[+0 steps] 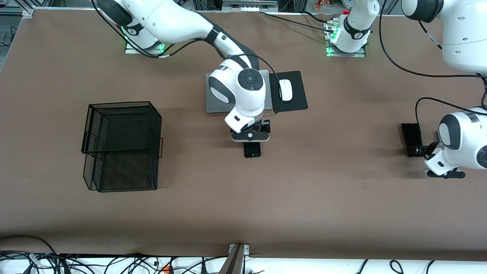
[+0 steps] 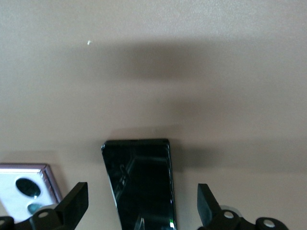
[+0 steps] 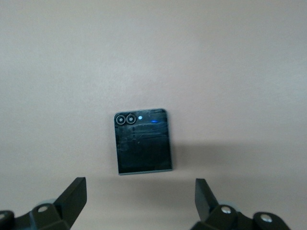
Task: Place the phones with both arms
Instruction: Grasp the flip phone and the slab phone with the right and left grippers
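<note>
The small black flip phone (image 1: 252, 149) lies on the brown table at its middle, nearer to the front camera than the laptop. My right gripper (image 1: 252, 141) hangs open just over it. In the right wrist view the flip phone (image 3: 143, 141) lies just ahead of the open right gripper (image 3: 139, 201). The long slim black slab (image 1: 411, 139) lies at the left arm's end of the table. My left gripper (image 1: 425, 149) is low at its end, open. In the left wrist view the slab (image 2: 139, 187) lies between the open fingers of the left gripper (image 2: 142, 206). The lilac-white phone (image 2: 24, 191) lies beside the slab.
A black wire mesh basket (image 1: 121, 146) stands toward the right arm's end of the table. The grey laptop (image 1: 213, 99) lies closed under the right arm. A white mouse (image 1: 285, 90) sits on a black pad (image 1: 296, 95) beside it.
</note>
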Controlling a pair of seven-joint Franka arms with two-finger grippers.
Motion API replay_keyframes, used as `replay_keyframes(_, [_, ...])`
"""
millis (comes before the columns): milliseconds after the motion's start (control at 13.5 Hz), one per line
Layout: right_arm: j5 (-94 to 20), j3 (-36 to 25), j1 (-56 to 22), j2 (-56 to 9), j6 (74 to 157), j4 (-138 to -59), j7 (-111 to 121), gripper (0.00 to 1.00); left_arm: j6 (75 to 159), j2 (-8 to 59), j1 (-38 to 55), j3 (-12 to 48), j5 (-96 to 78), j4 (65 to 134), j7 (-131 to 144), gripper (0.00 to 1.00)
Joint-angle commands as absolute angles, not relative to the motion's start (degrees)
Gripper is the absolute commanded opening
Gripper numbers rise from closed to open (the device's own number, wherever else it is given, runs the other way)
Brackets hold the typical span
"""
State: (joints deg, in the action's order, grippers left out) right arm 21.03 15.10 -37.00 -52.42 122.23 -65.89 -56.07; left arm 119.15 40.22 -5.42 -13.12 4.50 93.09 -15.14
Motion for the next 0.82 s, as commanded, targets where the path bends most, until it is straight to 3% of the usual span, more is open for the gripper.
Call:
replay_keyframes(0, [22.6, 13.4, -38.7, -56.1, 125.7, -63.2, -56.6, 1.0, 128.7, 33.0, -7.1, -12.3, 3.7, 105.4, -17.1, 1.0])
replay_keyframes(297, [26.4, 13.3, -38.4, -59.0, 129.0, -63.4, -54.1, 1.0, 137.4, 29.4, -8.8, -12.0, 0.9, 113.6, -17.0, 1.0])
replay_keyframes(743, [26.6, 12.7, -37.8, -61.3, 133.9, -63.4, -54.8, 1.0, 137.7, 30.8, -8.9, -12.0, -1.8, 114.3, -17.0, 1.0])
